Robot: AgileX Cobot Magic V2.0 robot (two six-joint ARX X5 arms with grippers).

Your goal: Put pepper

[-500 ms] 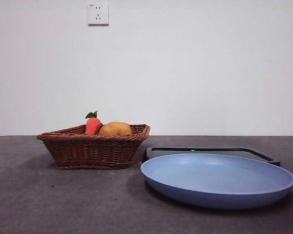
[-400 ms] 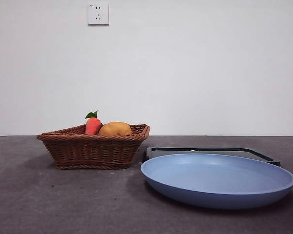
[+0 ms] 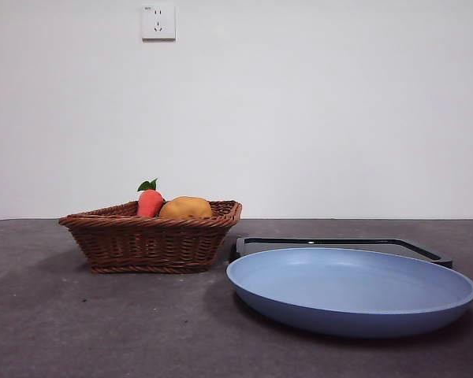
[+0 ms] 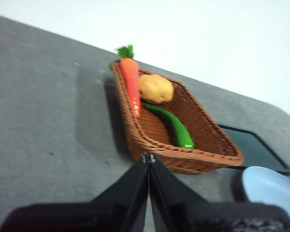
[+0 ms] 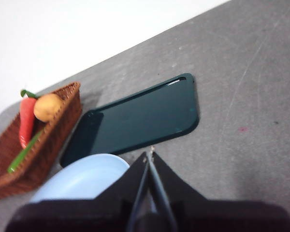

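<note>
The pepper [image 4: 173, 126] is a glossy green, long vegetable lying inside the brown wicker basket [image 4: 212, 145], beside a carrot and a potato. It also shows as a green strip, the pepper [image 5: 23, 153], in the right wrist view. From the front the basket [image 3: 150, 240] hides it. My left gripper [image 4: 148, 158] hangs shut above the table well short of the basket's near rim. My right gripper [image 5: 149, 155] is shut too, short of the blue plate [image 5: 82, 176] and the dark tray [image 5: 140, 118]. Neither arm appears in the front view.
An orange carrot [image 3: 150, 201] with green leaves and a tan potato [image 3: 186, 209] stick up over the basket rim. The blue plate [image 3: 351, 290] sits at the front right, with the dark flat tray [image 3: 343, 244] just behind it. A wall stands behind the table.
</note>
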